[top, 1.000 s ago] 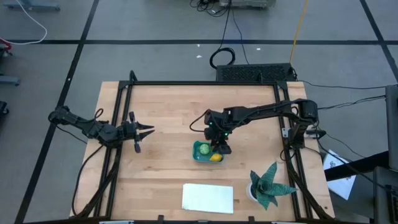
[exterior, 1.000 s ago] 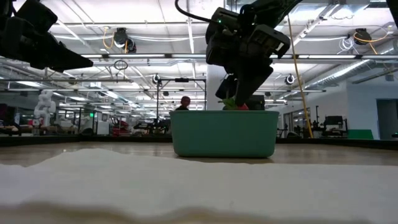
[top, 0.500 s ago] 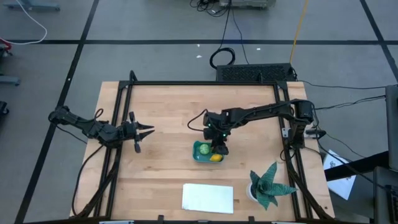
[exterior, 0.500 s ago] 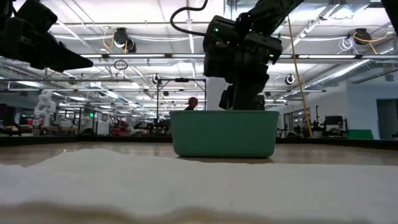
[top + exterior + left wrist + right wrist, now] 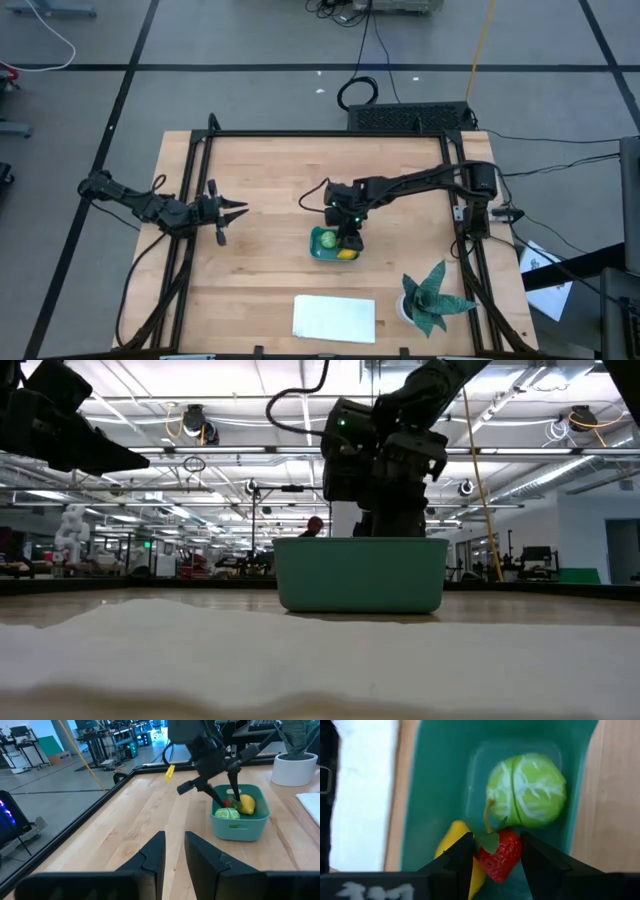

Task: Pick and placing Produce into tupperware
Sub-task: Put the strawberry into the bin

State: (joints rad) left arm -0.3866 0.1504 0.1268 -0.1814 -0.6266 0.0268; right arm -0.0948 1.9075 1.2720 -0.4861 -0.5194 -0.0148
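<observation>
High view, white sheet [image 5: 334, 318] and plant [image 5: 432, 297] near tupperware [image 5: 322, 251]

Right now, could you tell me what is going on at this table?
The right gripper is down inside the teal tub, shut on a red strawberry. A lemon and a round green piece already lie in the tub. The left gripper hangs over bare table off to the side, holding nothing. A white sheet and a potted plant sit near the front edge.
</observation>
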